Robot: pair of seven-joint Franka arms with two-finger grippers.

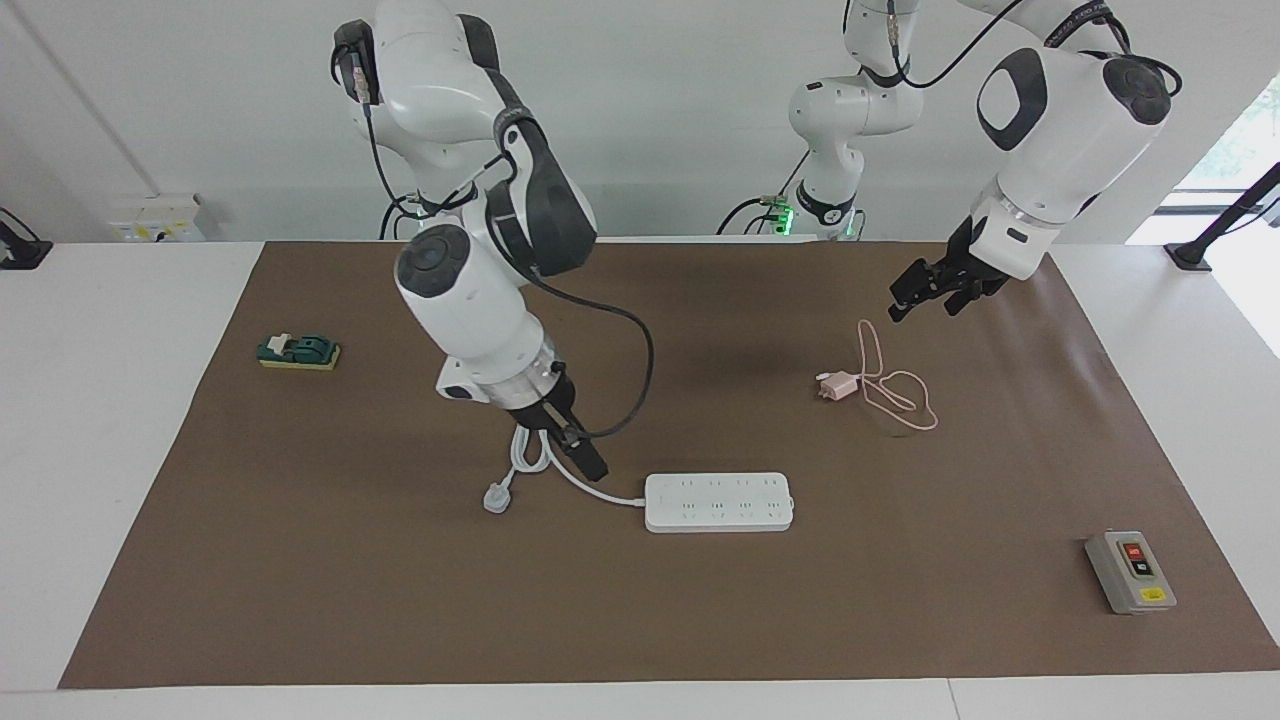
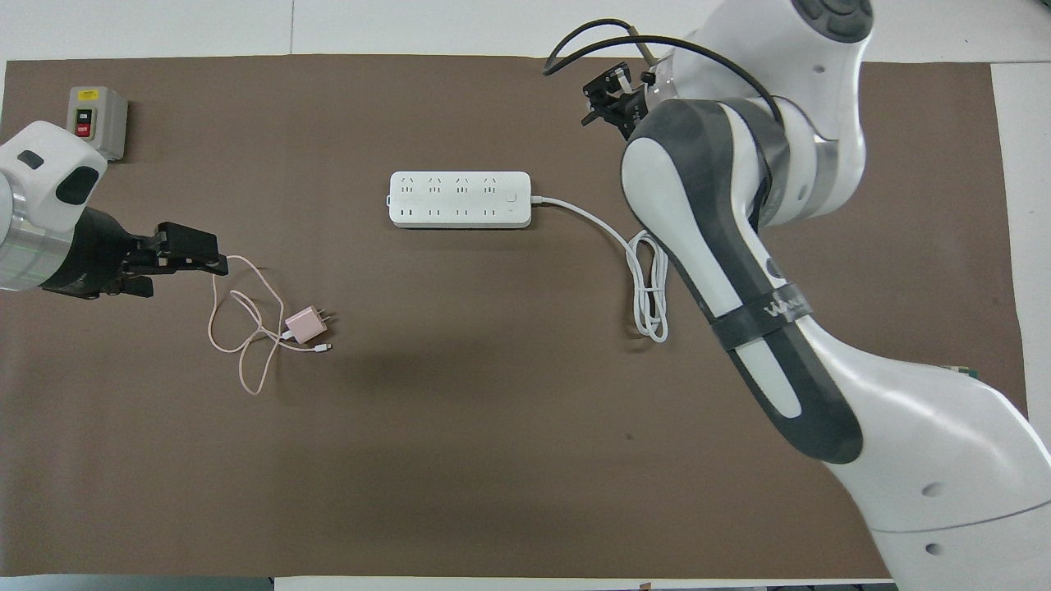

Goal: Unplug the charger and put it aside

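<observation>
1. The power strip (image 1: 719,501) lies on the brown mat (image 1: 300,600) with every socket bare; its white cord (image 1: 530,462) loops toward the right arm's end and stops at a grey-white plug (image 1: 497,497).
2. The right gripper (image 1: 580,455) hangs low over that cord; whether its fingers are parted or closed cannot be told.
3. The charger (image 1: 838,386) lies unplugged on the mat, nearer to the robots than the strip and toward the left arm's end, its pink cable (image 1: 900,390) coiled beside it.
4. The left gripper (image 1: 925,295) hovers over the cable's end loop, apart from the charger, its fingers wide open and holding nothing.
5. A grey switch box (image 1: 1130,572) sits at the left arm's end; a green block (image 1: 298,350) at the right arm's.
</observation>
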